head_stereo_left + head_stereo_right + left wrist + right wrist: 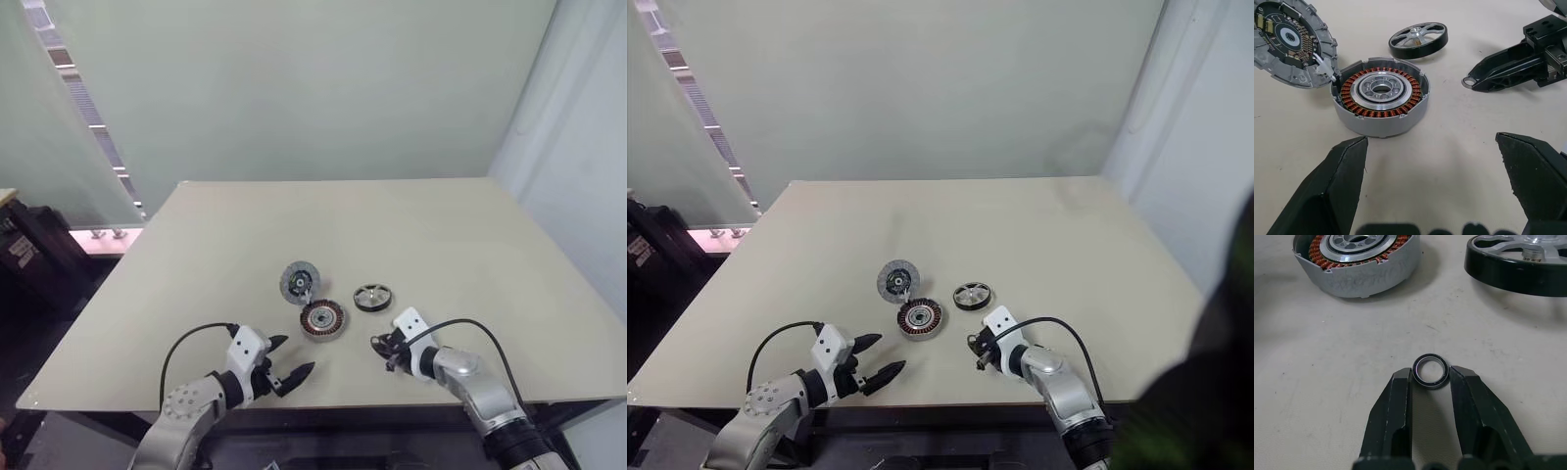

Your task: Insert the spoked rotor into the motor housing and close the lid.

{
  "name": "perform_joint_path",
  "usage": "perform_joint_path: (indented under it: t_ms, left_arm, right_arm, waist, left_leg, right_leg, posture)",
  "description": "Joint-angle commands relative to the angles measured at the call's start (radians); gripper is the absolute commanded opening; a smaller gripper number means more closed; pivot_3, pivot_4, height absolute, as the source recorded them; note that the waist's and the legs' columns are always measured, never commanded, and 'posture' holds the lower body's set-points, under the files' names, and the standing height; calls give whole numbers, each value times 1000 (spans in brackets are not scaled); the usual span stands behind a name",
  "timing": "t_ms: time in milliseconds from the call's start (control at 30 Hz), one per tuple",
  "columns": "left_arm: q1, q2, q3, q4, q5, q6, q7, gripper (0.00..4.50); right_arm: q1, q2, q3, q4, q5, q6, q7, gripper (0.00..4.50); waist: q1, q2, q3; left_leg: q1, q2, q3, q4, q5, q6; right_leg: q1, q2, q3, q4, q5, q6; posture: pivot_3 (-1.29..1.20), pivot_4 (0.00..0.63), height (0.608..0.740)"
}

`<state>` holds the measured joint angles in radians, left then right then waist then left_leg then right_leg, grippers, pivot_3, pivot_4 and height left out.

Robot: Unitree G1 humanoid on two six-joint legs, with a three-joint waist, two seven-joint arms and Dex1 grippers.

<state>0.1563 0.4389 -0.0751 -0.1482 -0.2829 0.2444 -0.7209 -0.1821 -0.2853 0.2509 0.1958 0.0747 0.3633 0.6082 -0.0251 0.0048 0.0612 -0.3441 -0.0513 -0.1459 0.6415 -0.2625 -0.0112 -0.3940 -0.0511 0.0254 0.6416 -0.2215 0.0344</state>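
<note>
Plainly, little is done. The right claw [1430, 375] pinches a small ring [1430, 370] between its tips on the table [470, 245]; the left claw [290, 358] gapes, empty. Ahead of the right claw lie the rotor [1518, 259] and housing [1357, 257] (still empty), the lid [300, 282] beyond it, open.

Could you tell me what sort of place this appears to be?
Probably a robotics lab or test bench: a plain beige table set against bare pale walls, carrying only loose motor parts, namely a motor housing, its lid and a spoked rotor.
</note>
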Motion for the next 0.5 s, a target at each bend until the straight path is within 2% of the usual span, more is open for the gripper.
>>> perform_joint_path:
  t_ms: [33, 300, 500]
  left_arm:
    - [-14, 1, 24, -4, -3, -21, 5, 4500]
    - [-26, 0, 96, 16, -30, -28, 22, 4500]
    - [-23, -4, 123, 15, -24, -35, 29, 4500]
  right_arm:
    - [-22, 4, -45, -99, 35, 15, 0, 802]
    - [-105, 38, -30, -222, 66, 152, -1, 802]
    - [-200, 96, 13, -207, 48, 219, -22, 802]
  waist:
    - [0, 0, 0]
    - [-1, 0, 0]
    - [-1, 0, 0]
  left_leg:
    - [0, 0, 0, 0, 0, 0]
    - [0, 1, 0, 0, 0, 0]
    - [0, 1, 0, -1, 0, 0]
  right_leg:
    - [0, 0, 0, 0, 0, 0]
    - [-1, 1, 0, 0, 1, 1]
    - [-1, 1, 0, 0, 1, 1]
  posture:
    - [0, 0, 740]
    - [0, 0, 740]
    - [0, 0, 740]
